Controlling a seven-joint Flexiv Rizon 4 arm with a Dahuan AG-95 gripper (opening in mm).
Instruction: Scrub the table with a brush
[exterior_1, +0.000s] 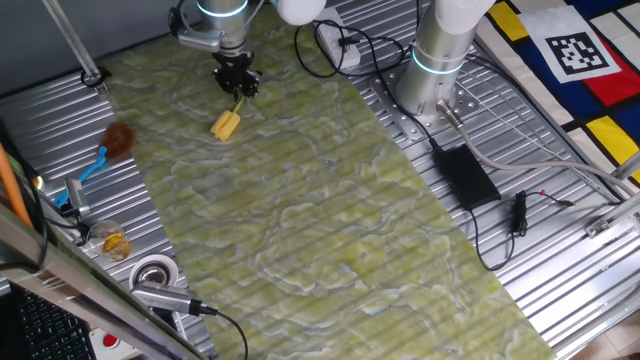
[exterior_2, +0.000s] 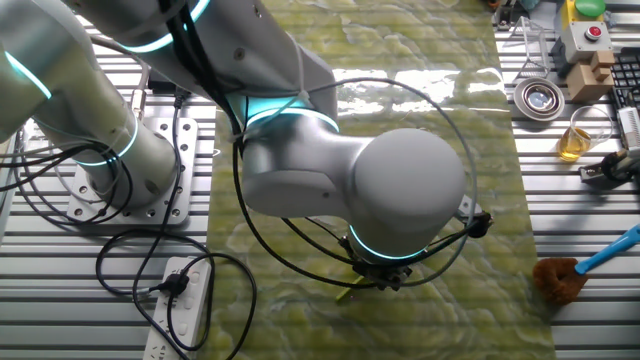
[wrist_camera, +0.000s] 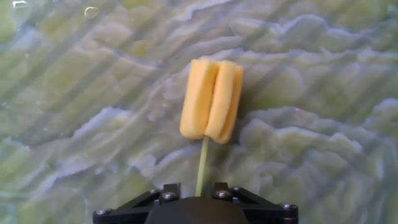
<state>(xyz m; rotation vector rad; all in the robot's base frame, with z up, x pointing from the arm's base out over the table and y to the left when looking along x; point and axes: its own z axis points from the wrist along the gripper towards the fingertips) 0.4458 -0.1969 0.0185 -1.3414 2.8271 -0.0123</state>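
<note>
The brush has a yellow blocky head (exterior_1: 226, 125) on a thin pale stem, and the head rests on the marbled yellow-green table (exterior_1: 330, 220) near its far left end. My gripper (exterior_1: 238, 82) stands just above it, partly open around the top of the stem. In the hand view the head (wrist_camera: 211, 99) lies ahead on the table (wrist_camera: 323, 155), and the stem (wrist_camera: 202, 162) runs back between the fingers of my gripper (wrist_camera: 196, 190). In the other fixed view the arm hides most of the gripper (exterior_2: 378, 278); only a bit of the stem (exterior_2: 345, 293) shows.
A brown fluffy brush with a blue handle (exterior_1: 118, 140) lies on the ribbed metal left of the table. A tape roll (exterior_1: 153, 272) and a glass (exterior_1: 112, 240) sit nearer. The arm's base (exterior_1: 435, 60), a power strip (exterior_1: 335, 45) and a black adapter (exterior_1: 465, 175) with cables are on the right.
</note>
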